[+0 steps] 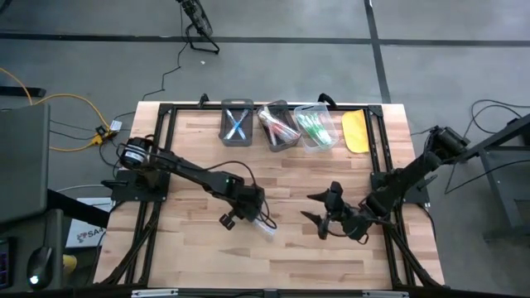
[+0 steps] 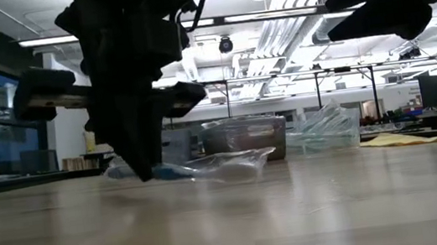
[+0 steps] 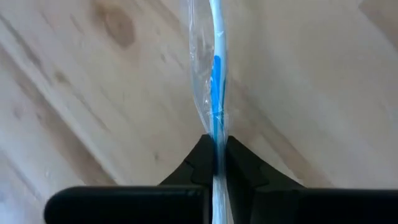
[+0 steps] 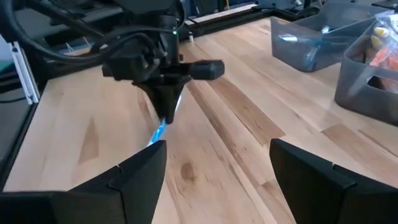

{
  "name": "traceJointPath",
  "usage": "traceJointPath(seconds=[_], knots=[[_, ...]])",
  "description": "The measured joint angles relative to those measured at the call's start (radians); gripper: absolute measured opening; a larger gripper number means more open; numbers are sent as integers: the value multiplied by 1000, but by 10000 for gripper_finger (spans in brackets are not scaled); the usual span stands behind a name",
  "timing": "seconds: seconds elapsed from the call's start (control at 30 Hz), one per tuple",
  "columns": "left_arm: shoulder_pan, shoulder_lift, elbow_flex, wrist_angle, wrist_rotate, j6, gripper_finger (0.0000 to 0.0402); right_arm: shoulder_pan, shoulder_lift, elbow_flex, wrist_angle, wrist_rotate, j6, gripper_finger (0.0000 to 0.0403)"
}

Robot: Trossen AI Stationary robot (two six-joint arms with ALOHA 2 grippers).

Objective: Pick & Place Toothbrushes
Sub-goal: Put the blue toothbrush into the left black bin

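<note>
My left gripper [image 1: 253, 216] [image 3: 217, 148] is near the middle of the table, pointing down, shut on a blue-and-white toothbrush in a clear wrapper [image 1: 267, 226] [image 3: 216, 68] [image 2: 216, 169]. My right gripper [image 1: 314, 209] [image 4: 217, 158] hovers open to the right of it, facing the left gripper [image 4: 165, 115], and touches nothing. At the far edge, a grey bin [image 1: 237, 122] holds blue toothbrushes, a second grey bin [image 1: 278, 126] orange-red ones, and a clear bin [image 1: 315, 128] green ones. My left gripper pinches the wrapped toothbrush between its two fingers [image 3: 239, 163], on the handle just below the blue stretch [image 3: 217, 127]. The fingers come from above, pointing down, across the brush. The brush reaches out from the fingertips low and nearly level over the table [image 2: 233, 168]. Whether it is touching the wood I cannot tell.
A yellow flat object [image 1: 356, 131] lies on the table right of the clear bin. A black frame [image 1: 166, 116] runs along the table's left, far and right sides. Bare wood [image 1: 248, 170] separates the grippers from the bins.
</note>
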State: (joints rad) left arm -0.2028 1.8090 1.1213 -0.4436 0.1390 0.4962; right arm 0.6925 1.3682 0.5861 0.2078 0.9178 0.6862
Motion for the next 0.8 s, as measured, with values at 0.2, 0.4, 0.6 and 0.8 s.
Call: traceJointPath(seconds=[0.2, 0.4, 0.6, 0.8], knots=[[0, -19, 1, -20, -24, -4, 10, 11, 0, 0, 7, 6, 1, 279], [0, -58, 2, -28, -76, -4, 10, 10, 31, 0, 21, 14, -1, 279], [1, -109, -1, -45, -99, -4, 10, 11, 124, 0, 109, 34, -6, 279], [1, -160, 0, -55, -139, -4, 10, 11, 222, 0, 249, 53, -51, 279]])
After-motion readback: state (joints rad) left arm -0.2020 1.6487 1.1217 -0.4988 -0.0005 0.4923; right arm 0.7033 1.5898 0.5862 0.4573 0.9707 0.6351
